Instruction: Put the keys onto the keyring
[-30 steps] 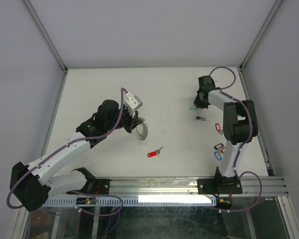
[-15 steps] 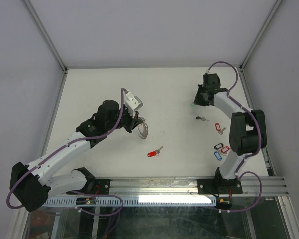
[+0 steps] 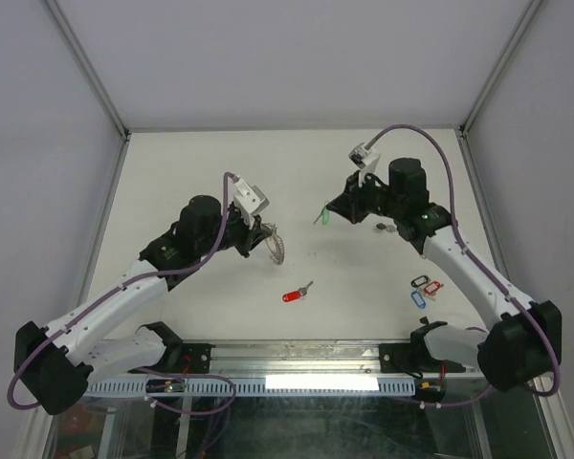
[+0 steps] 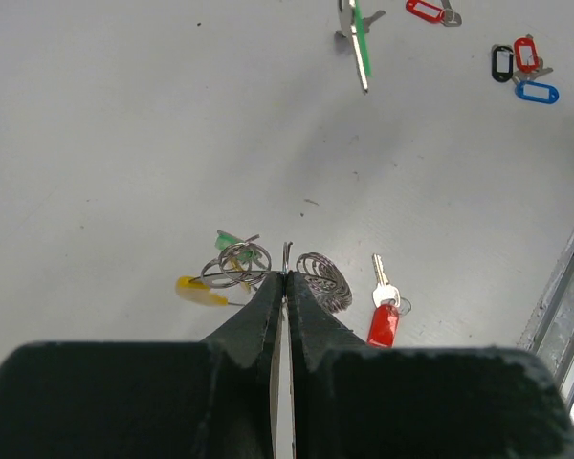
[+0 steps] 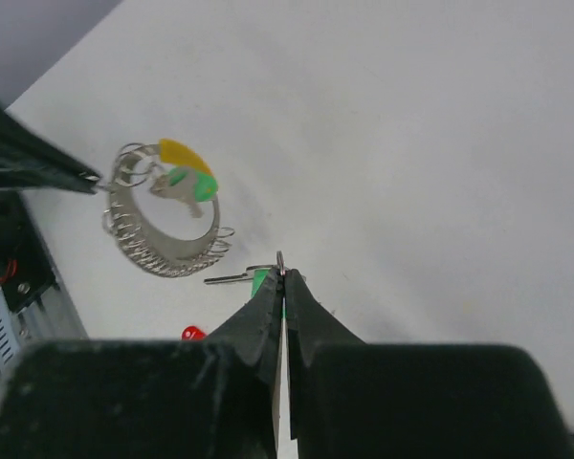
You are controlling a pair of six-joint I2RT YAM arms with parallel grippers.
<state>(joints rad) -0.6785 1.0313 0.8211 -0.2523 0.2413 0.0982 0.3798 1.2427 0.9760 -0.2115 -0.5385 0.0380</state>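
Observation:
My left gripper (image 3: 261, 232) is shut on the wire end of the keyring (image 3: 274, 247), a silvery coiled loop held well above the table. In the left wrist view the pinch is at my left gripper (image 4: 285, 275), beside the coil (image 4: 323, 279). A yellow-tagged key (image 4: 196, 291) and a green-tagged key (image 4: 228, 238) hang on the loop. My right gripper (image 3: 327, 212) is shut on another green-tagged key (image 3: 322, 218) and holds it in the air to the right of the keyring (image 5: 163, 244). Its tag (image 5: 261, 280) shows beside my right gripper (image 5: 281, 274). A red-tagged key (image 3: 292, 295) lies on the table.
Black (image 3: 421, 282), red (image 3: 432, 286) and blue (image 3: 418, 298) tagged keys lie together at the right. A dark key (image 3: 387, 227) lies under the right arm. Another red tag (image 4: 426, 10) shows in the left wrist view. A metal rail (image 3: 306, 359) runs along the near edge.
My right arm has swung from the far right of the table towards the middle, carrying the green-tagged key up and nearer the keyring. My left gripper has stayed holding the keyring.

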